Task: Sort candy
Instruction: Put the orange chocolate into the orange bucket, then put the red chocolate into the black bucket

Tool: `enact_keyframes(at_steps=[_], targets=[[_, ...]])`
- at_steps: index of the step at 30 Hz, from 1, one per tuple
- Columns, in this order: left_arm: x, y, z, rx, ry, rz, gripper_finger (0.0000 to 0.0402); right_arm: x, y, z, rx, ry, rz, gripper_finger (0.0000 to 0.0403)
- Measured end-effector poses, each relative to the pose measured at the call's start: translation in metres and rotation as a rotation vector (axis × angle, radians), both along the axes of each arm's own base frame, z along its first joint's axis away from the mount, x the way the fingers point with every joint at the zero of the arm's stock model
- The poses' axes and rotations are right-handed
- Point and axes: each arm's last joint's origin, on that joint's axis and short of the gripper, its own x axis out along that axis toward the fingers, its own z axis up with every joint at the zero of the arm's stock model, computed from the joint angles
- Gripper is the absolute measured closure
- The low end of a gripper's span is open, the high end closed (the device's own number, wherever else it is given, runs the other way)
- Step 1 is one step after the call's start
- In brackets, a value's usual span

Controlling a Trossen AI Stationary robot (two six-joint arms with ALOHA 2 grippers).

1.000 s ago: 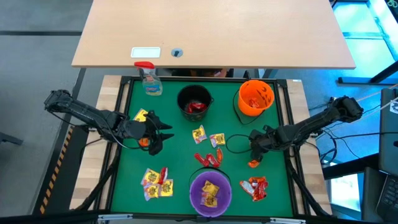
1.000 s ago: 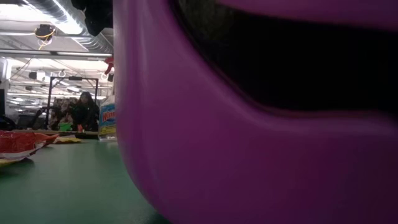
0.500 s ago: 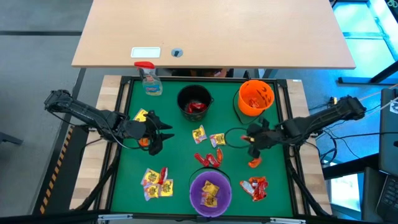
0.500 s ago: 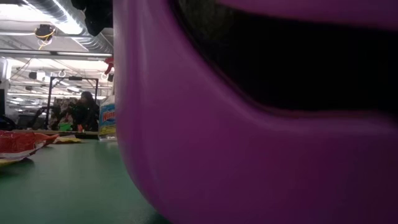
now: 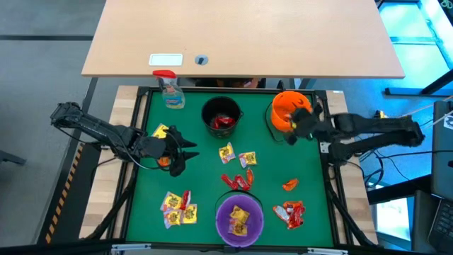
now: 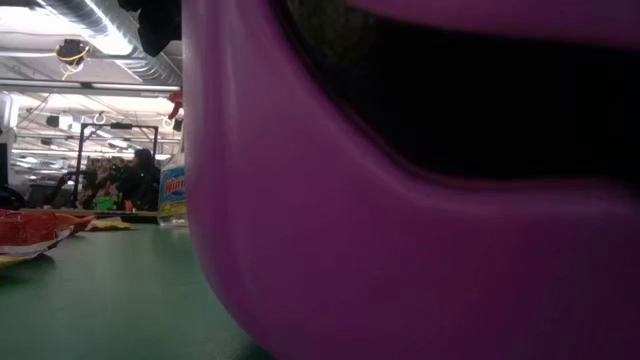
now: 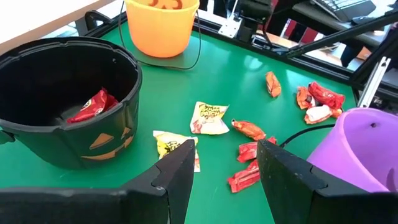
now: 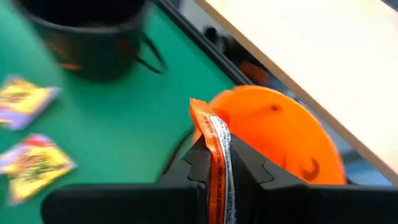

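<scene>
Your right hand (image 8: 219, 163) is clamped on an orange candy packet (image 8: 215, 144) right at the orange bucket (image 5: 291, 111). Your left hand (image 5: 181, 150) waits with fingers apart, holding nothing, over the green bench (image 5: 269, 180) near the black bucket (image 5: 221, 117), with loose candy (image 5: 237, 156) scattered beyond.

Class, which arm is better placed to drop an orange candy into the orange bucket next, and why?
Right. The right gripper is shut on an orange candy beside the orange bucket. The left gripper is open, empty, and across the table.

Orange candy (image 8: 217, 149), orange bucket (image 8: 273, 140), green mat (image 5: 198, 166), seemingly plain
</scene>
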Motion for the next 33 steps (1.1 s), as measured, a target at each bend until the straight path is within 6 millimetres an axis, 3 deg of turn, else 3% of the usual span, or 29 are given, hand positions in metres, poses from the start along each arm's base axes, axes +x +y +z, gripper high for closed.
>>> enact_keyframes(at_steps=[10,16,24,33], targets=[[0.0,0.0,0.0,-0.001,-0.004,0.0,0.0239,-0.022,-0.074,0.001,0.084,0.026,-0.234,0.036],[0.0,0.0,0.0,0.005,-0.003,-0.003,0.0239,-0.029,-0.093,0.003,0.167,-0.047,-0.201,0.0293],[0.0,0.0,0.0,0.002,-0.001,-0.007,0.0239,-0.032,-0.092,0.004,0.222,-0.068,-0.097,0.021],[-0.001,-0.006,0.0,-0.025,0.005,-0.064,0.0239,-0.057,-0.058,0.021,0.416,-0.265,0.211,0.022]])
